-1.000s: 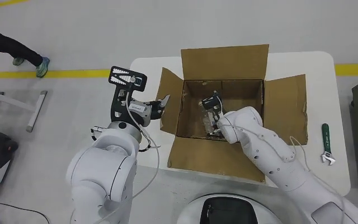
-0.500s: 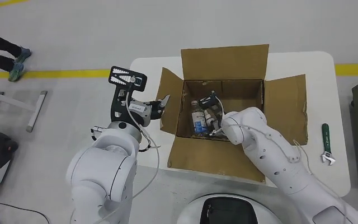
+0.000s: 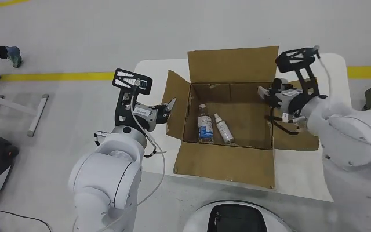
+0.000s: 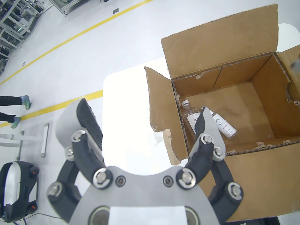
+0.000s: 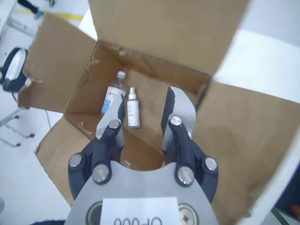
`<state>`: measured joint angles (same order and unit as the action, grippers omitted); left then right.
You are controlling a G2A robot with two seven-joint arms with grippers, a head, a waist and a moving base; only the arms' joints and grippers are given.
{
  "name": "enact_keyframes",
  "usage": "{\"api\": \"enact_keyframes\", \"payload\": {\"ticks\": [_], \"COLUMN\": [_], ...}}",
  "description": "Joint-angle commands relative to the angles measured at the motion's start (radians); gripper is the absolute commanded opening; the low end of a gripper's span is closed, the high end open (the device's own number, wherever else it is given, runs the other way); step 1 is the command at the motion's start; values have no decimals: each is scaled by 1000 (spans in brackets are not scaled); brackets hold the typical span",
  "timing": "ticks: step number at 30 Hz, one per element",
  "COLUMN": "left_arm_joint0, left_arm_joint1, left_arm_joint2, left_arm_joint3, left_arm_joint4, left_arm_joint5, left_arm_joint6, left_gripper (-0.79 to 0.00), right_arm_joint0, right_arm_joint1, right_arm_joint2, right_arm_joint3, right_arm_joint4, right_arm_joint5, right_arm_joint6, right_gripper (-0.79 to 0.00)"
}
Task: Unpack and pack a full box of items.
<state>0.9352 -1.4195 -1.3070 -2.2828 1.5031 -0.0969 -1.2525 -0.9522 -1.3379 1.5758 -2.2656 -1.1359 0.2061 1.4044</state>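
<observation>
An open cardboard box (image 3: 232, 64) stands on the white table (image 3: 153, 72). On its floor lie a clear bottle with a blue label (image 3: 203, 126) and a white spray bottle (image 3: 222, 129), side by side. My left gripper (image 3: 170, 110) hangs open and empty outside the box's left flap. In the left wrist view, the clear bottle (image 4: 188, 115) and the spray bottle (image 4: 223, 127) lie off to the right. My right gripper (image 3: 268, 105) is open and empty above the box's right wall. The right gripper (image 5: 146, 97) looks down on the clear bottle (image 5: 114, 90) and spray bottle (image 5: 133, 111).
A green wrench (image 3: 338, 149) lies on the table near its right edge, past the box's right flap (image 3: 298, 110). All four flaps are folded outward. A metal stand (image 3: 36, 113) sits on the floor to the left.
My right gripper has risen out of the box and moved to its right side, leaving both bottles lying uncovered on the floor of the box. The left arm has stayed put.
</observation>
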Motion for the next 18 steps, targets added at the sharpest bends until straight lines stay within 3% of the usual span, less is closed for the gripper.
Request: {"api": "enact_keyframes", "payload": {"ticks": [1,6,10,18], "left_arm_joint0": [0,0,0,0], "left_arm_joint1": [0,0,0,0], "left_arm_joint2": [0,0,0,0], "left_arm_joint3": [0,0,0,0], "left_arm_joint4": [0,0,0,0], "left_arm_joint5": [0,0,0,0], "left_arm_joint6": [0,0,0,0], "left_gripper": [0,0,0,0], "right_arm_joint0": [-14,-43,-129,-323], "right_arm_joint1": [7,32,43,52], "right_arm_joint2": [131,378,513,555], "right_arm_joint3": [-80,-84,-84,-5], "right_arm_joint4": [3,-57,-114,-143], "right_arm_joint5": [-6,-125,-146,-223], "right_arm_joint6": [7,14,80,131], "right_gripper": [-785,-785,-785,-785]}}
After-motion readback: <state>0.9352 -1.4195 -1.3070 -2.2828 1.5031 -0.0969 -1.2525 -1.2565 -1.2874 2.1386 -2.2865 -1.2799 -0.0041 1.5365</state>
